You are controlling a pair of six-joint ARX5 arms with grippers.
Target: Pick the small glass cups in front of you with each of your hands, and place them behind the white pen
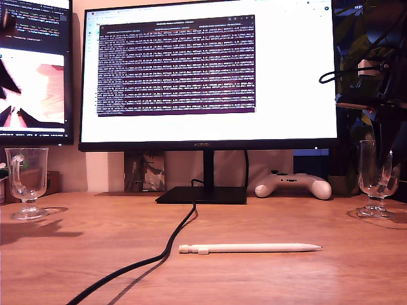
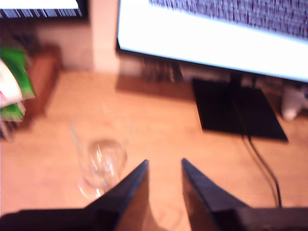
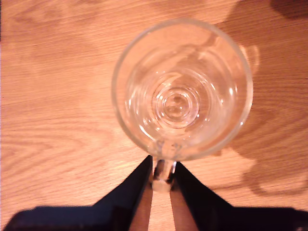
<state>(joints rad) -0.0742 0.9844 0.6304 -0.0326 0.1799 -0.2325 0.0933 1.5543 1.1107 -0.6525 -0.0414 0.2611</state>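
My second claw (image 3: 162, 169) looks straight down into one glass cup (image 3: 182, 89), and its two black fingers (image 3: 139, 180) are clenched on the cup's handle. That cup stands upright on the wooden counter (image 3: 57, 106).

My first claw (image 2: 164, 166) hangs released above the counter, its fingers apart with nothing between them. The other glass cup (image 2: 98, 161) stands close beside one fingertip; the picture is too blurred to tell whether they touch.

In the exterior view, one cup (image 1: 27, 181) stands upright near the exterior view's left edge, and another cup (image 1: 376, 178) stands upright near the exterior view's right edge, well apart. Between them, toward the front of the counter, lies the white pen (image 1: 249, 248), flat and pointing to the exterior view's right. A black cable (image 1: 159, 254) runs from the monitor (image 1: 210, 70) stand, passing just beside the pen's cap end. A white game controller (image 1: 293, 185) rests behind the pen.
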